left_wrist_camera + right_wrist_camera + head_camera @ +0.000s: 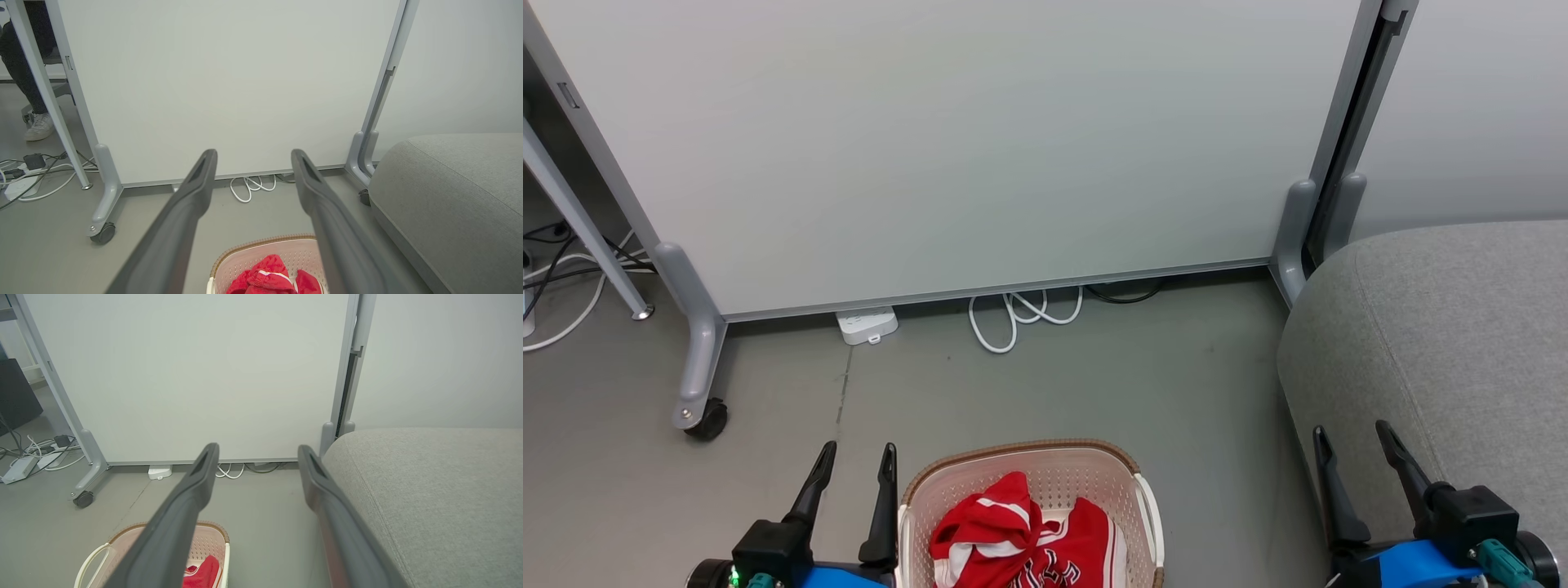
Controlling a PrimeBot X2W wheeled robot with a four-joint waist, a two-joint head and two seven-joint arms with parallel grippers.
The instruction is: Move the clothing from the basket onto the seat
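In the head view the basket is sitting on the floor at the bottom centre, and the clothing is lying bunched inside it, red with white trim, with some lettering showing. The left claw is hanging just beside the basket's left rim, fingers spread and gripping nothing. The right claw is also spread and empty, hovering at the near edge of the seat, well apart from the basket. A white panel is standing behind, with a cable coiling under it.

In the left wrist view the fingers are gaping wide. The basket is showing between them, the seat at the right, a person's shoe far left.

In the right wrist view the fingers are likewise apart. The basket is lying lower left, and the seat is spreading across the right.
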